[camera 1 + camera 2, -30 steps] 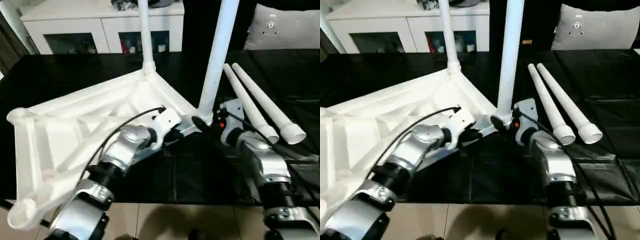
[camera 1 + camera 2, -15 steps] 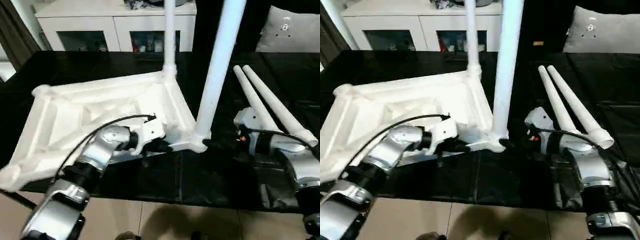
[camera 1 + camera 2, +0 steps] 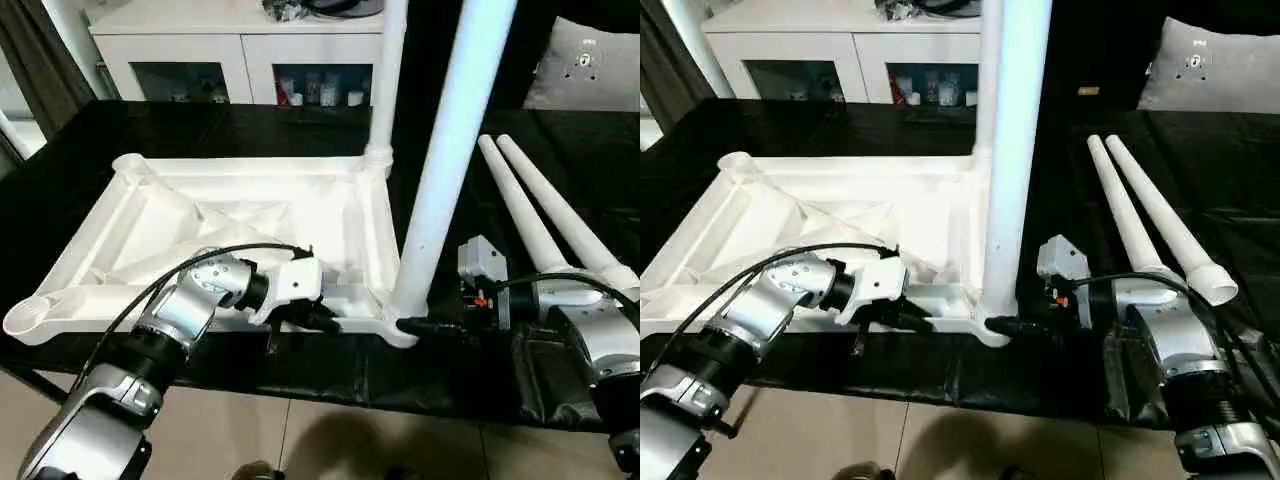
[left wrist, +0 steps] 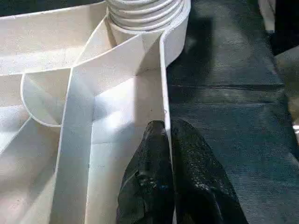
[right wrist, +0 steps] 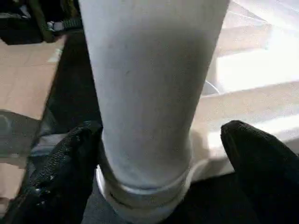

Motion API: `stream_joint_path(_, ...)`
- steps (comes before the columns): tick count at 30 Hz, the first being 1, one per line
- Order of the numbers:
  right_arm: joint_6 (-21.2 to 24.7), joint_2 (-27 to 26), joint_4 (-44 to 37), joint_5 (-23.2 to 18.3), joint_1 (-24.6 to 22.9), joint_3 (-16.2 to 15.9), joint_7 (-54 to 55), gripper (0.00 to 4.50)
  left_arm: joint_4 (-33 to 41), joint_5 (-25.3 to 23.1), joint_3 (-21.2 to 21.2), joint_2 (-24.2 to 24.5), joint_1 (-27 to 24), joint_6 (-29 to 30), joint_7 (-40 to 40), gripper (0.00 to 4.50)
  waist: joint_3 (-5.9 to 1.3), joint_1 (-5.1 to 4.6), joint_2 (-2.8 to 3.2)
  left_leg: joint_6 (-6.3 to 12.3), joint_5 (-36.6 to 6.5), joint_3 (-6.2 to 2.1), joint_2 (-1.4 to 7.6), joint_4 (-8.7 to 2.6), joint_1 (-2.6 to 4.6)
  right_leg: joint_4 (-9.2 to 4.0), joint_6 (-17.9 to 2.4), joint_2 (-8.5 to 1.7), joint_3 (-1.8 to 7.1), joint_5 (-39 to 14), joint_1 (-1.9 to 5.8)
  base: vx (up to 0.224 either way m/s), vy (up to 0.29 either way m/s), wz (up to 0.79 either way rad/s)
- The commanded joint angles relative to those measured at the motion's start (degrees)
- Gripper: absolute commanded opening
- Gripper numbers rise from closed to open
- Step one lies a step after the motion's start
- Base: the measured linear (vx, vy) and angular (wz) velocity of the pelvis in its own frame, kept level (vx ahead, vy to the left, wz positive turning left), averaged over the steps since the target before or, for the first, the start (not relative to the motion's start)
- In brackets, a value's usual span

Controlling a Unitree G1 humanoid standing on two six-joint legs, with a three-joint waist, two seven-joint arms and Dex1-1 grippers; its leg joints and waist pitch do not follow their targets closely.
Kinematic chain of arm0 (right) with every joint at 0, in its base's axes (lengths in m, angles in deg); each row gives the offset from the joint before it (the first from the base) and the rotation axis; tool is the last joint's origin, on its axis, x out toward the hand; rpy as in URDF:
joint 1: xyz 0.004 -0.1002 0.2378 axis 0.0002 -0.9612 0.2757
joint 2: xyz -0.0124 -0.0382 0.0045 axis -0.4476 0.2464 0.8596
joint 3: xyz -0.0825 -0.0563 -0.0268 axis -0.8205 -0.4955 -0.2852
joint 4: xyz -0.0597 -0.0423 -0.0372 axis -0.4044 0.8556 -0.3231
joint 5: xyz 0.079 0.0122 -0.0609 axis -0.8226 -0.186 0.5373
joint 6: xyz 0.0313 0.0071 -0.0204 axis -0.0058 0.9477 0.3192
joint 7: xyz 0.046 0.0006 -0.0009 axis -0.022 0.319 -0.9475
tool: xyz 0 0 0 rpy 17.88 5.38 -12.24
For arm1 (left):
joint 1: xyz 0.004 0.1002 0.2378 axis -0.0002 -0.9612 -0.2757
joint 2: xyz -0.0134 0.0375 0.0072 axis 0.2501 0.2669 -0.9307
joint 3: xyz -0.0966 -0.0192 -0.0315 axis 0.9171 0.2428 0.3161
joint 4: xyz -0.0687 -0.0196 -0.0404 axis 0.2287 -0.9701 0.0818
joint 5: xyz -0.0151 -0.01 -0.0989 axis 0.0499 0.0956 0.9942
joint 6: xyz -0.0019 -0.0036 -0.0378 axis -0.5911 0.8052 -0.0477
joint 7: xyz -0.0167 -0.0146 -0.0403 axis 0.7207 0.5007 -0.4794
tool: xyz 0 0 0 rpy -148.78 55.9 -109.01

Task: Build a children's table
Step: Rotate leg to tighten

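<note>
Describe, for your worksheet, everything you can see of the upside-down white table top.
The table top is white plastic, rectangular with rounded corners, lying underside up on the black surface. Its ribbed underside shows diagonal braces and round corner sockets. Two white legs stand upright in the sockets at one end, the near leg and the far leg. The left gripper is shut on its near rim; the right gripper stands open around the near leg's base.

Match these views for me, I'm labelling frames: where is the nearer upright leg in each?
Left eye: nearer upright leg, right of centre.
Right eye: centre.
Left wrist: its ribbed base, at the table rim's far corner.
Right wrist: centre.
Shared landmark: corner socket at its foot.
</note>
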Motion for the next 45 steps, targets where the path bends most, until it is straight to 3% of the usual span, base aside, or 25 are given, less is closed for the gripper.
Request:
stream_joint_path(1, 0.4, 0.0, -1.3, -0.8, 0.4, -0.6, -0.4, 3.98, 2.9, 0.7, -0.9, -0.1, 0.6, -1.7, -2.1, 0.00, -3.77, -0.20, -1.14, 6.51, -13.2, 0.81, 0.71, -3.78, 0.44, -3.91, -7.4, -2.34, 1.90, -25.5, 4.23, 0.000, 0.000, 0.00)
stream_joint_path(10, 1.4, 0.1, -1.5, -1.2, -0.1, -1.2, -2.1, 3.41, 3.6, 0.6, -1.2, 0.2, 0.2, -1.1, -2.4, 0.00, -3.83, -0.12, -1.15, 6.78, -12.6, 0.80, 0.65, -3.71, 0.30, -3.76, -7.5, -2.27, 1.91, -24.4, 4.29, 0.000, 0.000, 0.00)
stream_joint_path(11, 1.6, 0.1, -1.6, -1.3, -0.2, -1.2, -2.1, 3.13, 3.7, 0.6, -1.2, 0.2, 0.2, -1.0, -2.5, 0.00, -3.82, -0.13, -1.16, 6.78, -12.5, 0.78, 0.65, -3.74, 0.27, -3.77, -7.5, -2.27, 1.90, -24.4, 4.32, 0.000, 0.000, 0.00)
stream_joint_path(16, 2.2, -0.1, -2.5, -1.8, -0.9, -1.5, -2.0, 2.74, 3.9, 0.6, -1.2, 0.2, -0.1, -0.7, -2.4, 0.00, -3.69, -0.16, -1.21, 6.49, -13.0, 0.81, 0.57, -3.78, 0.33, -4.02, -6.9, -2.27, 1.85, -26.0, 4.24, 0.000, 0.000, 0.00)
stream_joint_path(21, 3.5, -0.9, -3.4, -2.3, -1.5, -1.6, -1.0, 2.64, 4.2, 1.1, -0.7, -0.1, -0.3, 0.4, -1.9, 0.00, -3.58, -0.24, -1.23, 6.29, -13.5, 0.80, 0.58, -3.87, 0.34, -4.12, -6.6, -2.25, 1.84, -26.6, 4.19, 0.000, 0.000, 0.00)
stream_joint_path(24, 7.5, -3.3, -4.5, -3.4, -1.5, -0.3, 3.4, 2.63, 4.6, 2.0, 0.6, -1.3, -0.1, 3.2, 0.4, 0.00, -3.48, -0.39, -1.31, 5.94, -13.7, 0.82, 0.45, -3.90, 0.31, -4.37, -5.9, -2.24, 1.75, -28.1, 4.13, 0.000, 0.000, 0.00)
stream_joint_path(29, 13.7, -12.3, -3.8, -0.9, 0.7, 1.9, 21.5, 2.62, 2.9, 2.2, 4.3, -7.6, 2.3, 10.6, 11.7, 0.00, -2.98, -1.93, -1.17, 3.84, -15.7, 0.66, -0.22, -3.91, 0.37, -5.32, -3.5, -2.04, 1.07, -33.7, 3.91, 0.000, 0.000, 0.00)
stream_joint_path(31, 14.2, -15.2, -2.1, 0.5, 2.0, 2.9, 27.9, 2.62, 1.7, 1.7, 5.0, -10.1, 3.5, 12.3, 15.8, 0.00, -3.15, -3.26, -1.21, 2.96, -17.2, 0.31, -0.50, -3.77, 0.41, -5.81, -1.9, -2.16, 0.43, -35.4, 4.02, 0.000, 0.000, 0.00)
stream_joint_path(32, 14.4, -16.4, -1.3, 1.1, 2.5, 3.3, 30.8, 2.62, 1.2, 1.5, 5.3, -11.1, 4.0, 13.1, 17.5, 0.00, -3.15, -3.91, -1.08, 3.40, -17.4, 0.33, -0.58, -3.69, 0.48, -6.05, -2.0, -2.05, 0.35, -35.0, 3.94, 0.000, 0.000, 0.00)
stream_joint_path(35, 17.4, -20.4, 2.2, 2.8, 5.1, 5.8, 41.5, 2.62, -1.4, 0.9, 7.0, -15.7, 6.2, 15.7, 25.3, 0.00, -3.41, -4.76, -1.01, 4.10, -15.7, 0.18, -0.42, -3.88, -0.17, -5.48, -3.4, -2.04, 0.57, -30.6, 4.46, 0.000, 0.000, 0.00)
stream_joint_path(37, 17.9, -23.7, 5.3, 2.6, 7.4, 8.5, 49.0, 2.62, -3.9, 0.5, 8.7, -20.2, 8.1, 16.4, 33.0, 0.00, -3.89, -4.84, -1.11, 4.87, -12.9, 0.47, -0.52, -3.56, 0.19, -5.24, -5.2, -2.10, 0.95, -26.6, 4.23, 0.000, 0.000, 0.00)
stream_joint_path(42, 15.8, -24.9, 4.5, 5.6, 7.4, 7.6, 51.4, 2.62, -3.6, -1.5, 7.2, -21.8, 8.3, 15.7, 34.6, 0.00, -4.28, -4.02, -1.26, 7.77, -7.5, 0.68, -0.30, -3.41, -0.24, -3.86, -8.4, -2.22, 1.51, -17.7, 4.76, 0.000, 0.000, 0.00)
stream_joint_path(43, 15.8, -24.8, 4.4, 5.3, 7.2, 7.8, 51.4, 2.97, -3.6, -1.8, 7.1, -21.4, 8.2, 15.5, 34.3, 0.00, -4.36, -3.78, -1.31, 8.57, -6.4, 0.77, -0.30, -3.34, -0.15, -3.64, -9.2, -2.23, 1.58, -15.8, 4.81, 0.000, 0.000, 0.00)
stream_joint_path(45, 16.1, -24.8, 4.4, 4.5, 7.0, 8.5, 51.1, 3.17, -3.5, -2.0, 6.9, -20.7, 8.0, 15.2, 33.9, 0.00, -4.47, -3.43, -1.23, 9.62, -4.4, 0.78, -0.21, -3.27, -0.14, -3.24, -10.2, -2.25, 1.69, -13.3, 4.90, 0.000, 0.000, 0.00)
